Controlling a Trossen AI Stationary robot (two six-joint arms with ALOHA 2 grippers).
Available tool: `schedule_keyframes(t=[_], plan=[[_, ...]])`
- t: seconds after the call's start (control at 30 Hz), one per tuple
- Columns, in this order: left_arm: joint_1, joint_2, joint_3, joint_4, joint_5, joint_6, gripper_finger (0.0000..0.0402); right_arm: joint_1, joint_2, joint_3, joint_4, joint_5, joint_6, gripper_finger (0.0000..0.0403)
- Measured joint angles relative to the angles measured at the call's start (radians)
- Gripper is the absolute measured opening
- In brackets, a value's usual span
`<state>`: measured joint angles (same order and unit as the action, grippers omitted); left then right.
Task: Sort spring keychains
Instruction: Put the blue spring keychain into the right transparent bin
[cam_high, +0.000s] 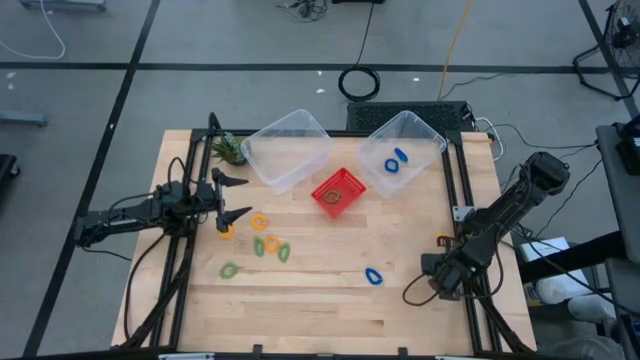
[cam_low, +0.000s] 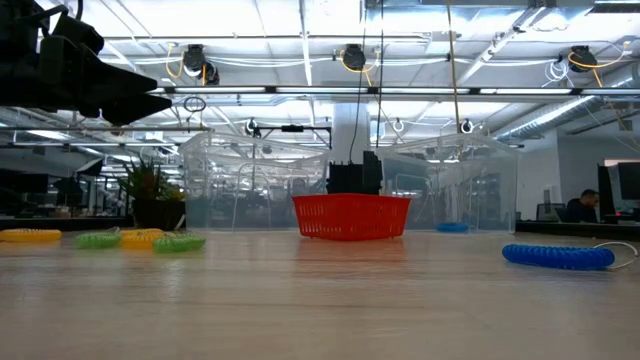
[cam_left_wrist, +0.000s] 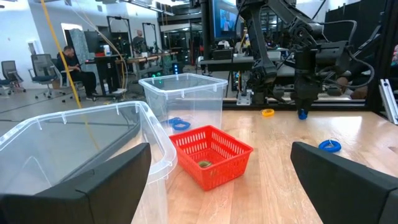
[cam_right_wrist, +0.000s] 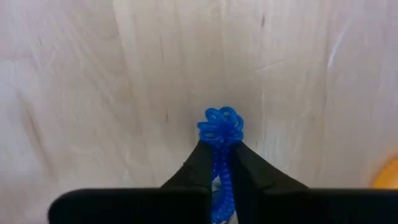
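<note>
right gripper (cam_right_wrist: 217, 163) pinches a blue spring keychain (cam_right_wrist: 219, 128) tight, well right of the red basket (cam_high: 338, 191); left gripper (cam_high: 238, 197) gapes wide and empty, left of the basket.

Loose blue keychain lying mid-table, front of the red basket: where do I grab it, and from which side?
The blue keychain lies flat as a thin oval loop, nothing touching it. Probably best to come straight down and pinch across one long side of the coil. The right gripper already holds another blue keychain; the left gripper is open.

Grey floor (cam_high: 200, 40) (black tape lines), ceiling strip lights (cam_low: 300, 20), office chairs (cam_left_wrist: 43, 68).
</note>
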<state>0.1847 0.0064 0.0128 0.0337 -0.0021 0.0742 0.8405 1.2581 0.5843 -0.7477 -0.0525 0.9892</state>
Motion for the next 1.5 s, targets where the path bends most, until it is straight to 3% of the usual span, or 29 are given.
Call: schedule_keyframes(t=[0.2, 0.63, 0.97, 1.5], plan=[[0.0, 0.0, 0.0, 0.0, 0.0, 0.0, 0.0395, -0.087, -0.01, 0.118, -0.114, 0.069, -0.052, 0.0009], [0.0, 0.0, 0.0, -0.001, 0.0, 0.0, 0.0395, -0.328, -0.011, 0.412, -0.405, 0.11, -0.122, 0.0], [0.0, 0.0, 0.0, -0.001, 0.0, 0.0, 0.0395, -0.502, 0.016, 0.565, -0.414, 0.162, -0.226, 0.0], [0.0, 0.0, 0.0, 0.0, 0.0, 0.0, 0.0395, -0.914, 0.211, 0.867, -0.44, 0.163, -0.622, 0.0]])
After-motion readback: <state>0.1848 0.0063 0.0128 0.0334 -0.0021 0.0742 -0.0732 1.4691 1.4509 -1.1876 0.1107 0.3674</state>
